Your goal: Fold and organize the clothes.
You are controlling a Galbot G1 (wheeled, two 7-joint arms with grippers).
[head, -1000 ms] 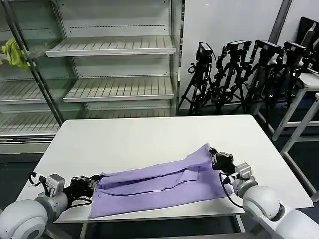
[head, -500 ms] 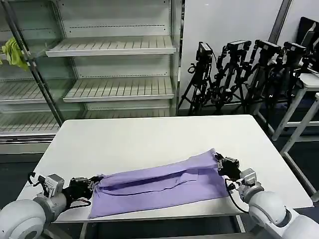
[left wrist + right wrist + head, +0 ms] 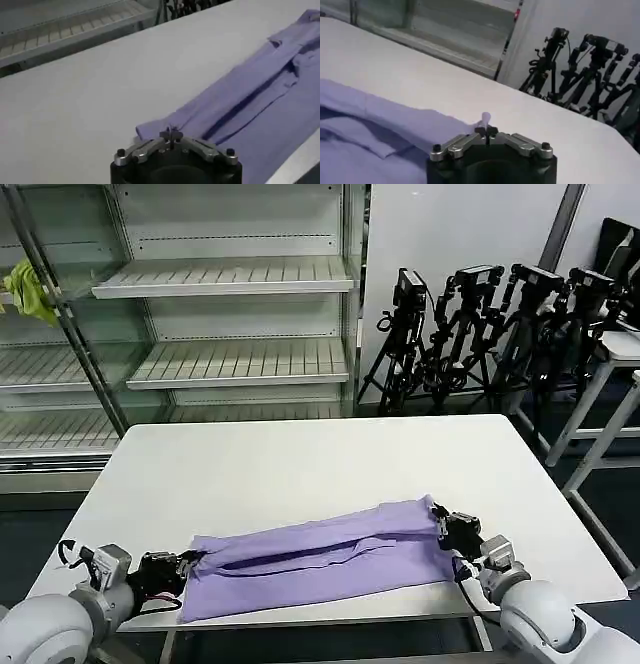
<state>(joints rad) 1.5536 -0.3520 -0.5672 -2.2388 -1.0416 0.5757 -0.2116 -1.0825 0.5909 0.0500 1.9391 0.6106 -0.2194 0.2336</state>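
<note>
Head view: lavender T-shirt [image 3: 320, 559] lies as a long band along the near edge of the white table [image 3: 300, 459]; left gripper [image 3: 185, 567] pinches its left end, right gripper [image 3: 447, 529] its right end.
Left wrist view: fingers closed on the hem; keep the cloth taut.
Right wrist view: fingers closed on fabric; lower both ends evenly.

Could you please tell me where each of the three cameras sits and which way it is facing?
Head view: from the robot's head, forward and down at the white table; shows the left gripper and right gripper, each pinching an end of the lavender T-shirt.
Left wrist view: behind the left gripper, along the T-shirt.
Right wrist view: behind the right gripper, across the table towards its far edge.
All views share the T-shirt and table.
</note>
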